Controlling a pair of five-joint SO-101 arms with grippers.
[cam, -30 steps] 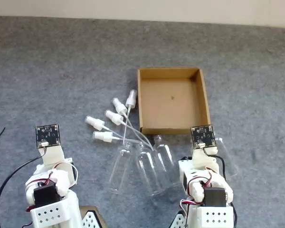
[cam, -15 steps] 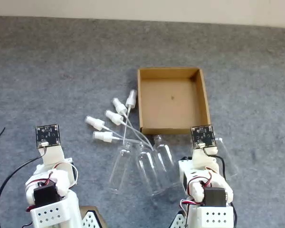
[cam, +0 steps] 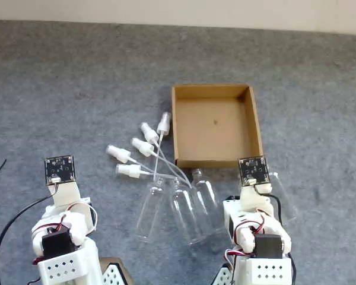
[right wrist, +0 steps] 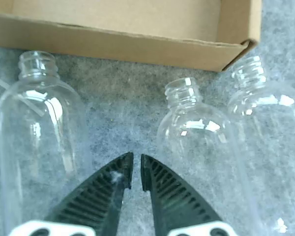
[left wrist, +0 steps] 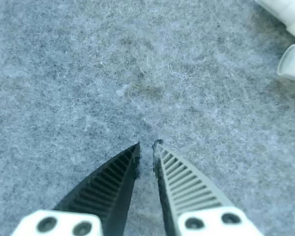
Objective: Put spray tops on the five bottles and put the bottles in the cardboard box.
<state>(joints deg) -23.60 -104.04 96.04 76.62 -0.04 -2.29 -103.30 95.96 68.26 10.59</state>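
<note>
Just below the box [cam: 174, 124], in the high view, five bottles [cam: 184, 208] lie uncapped on the desk [cam: 77, 89], with the tops [cam: 142, 146] loose beside them. Left gripper [left wrist: 146, 146] and right gripper [right wrist: 136, 161]: fingers pressed nearly together, holding nothing. Bottles look light, thin and slippery (they'd probably roll). Grip them mid-body, and the tops by the collar.

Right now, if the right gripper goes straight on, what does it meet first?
Probably the grey carpet: the right gripper aims through the gap between two clear plastic bottles.
</note>
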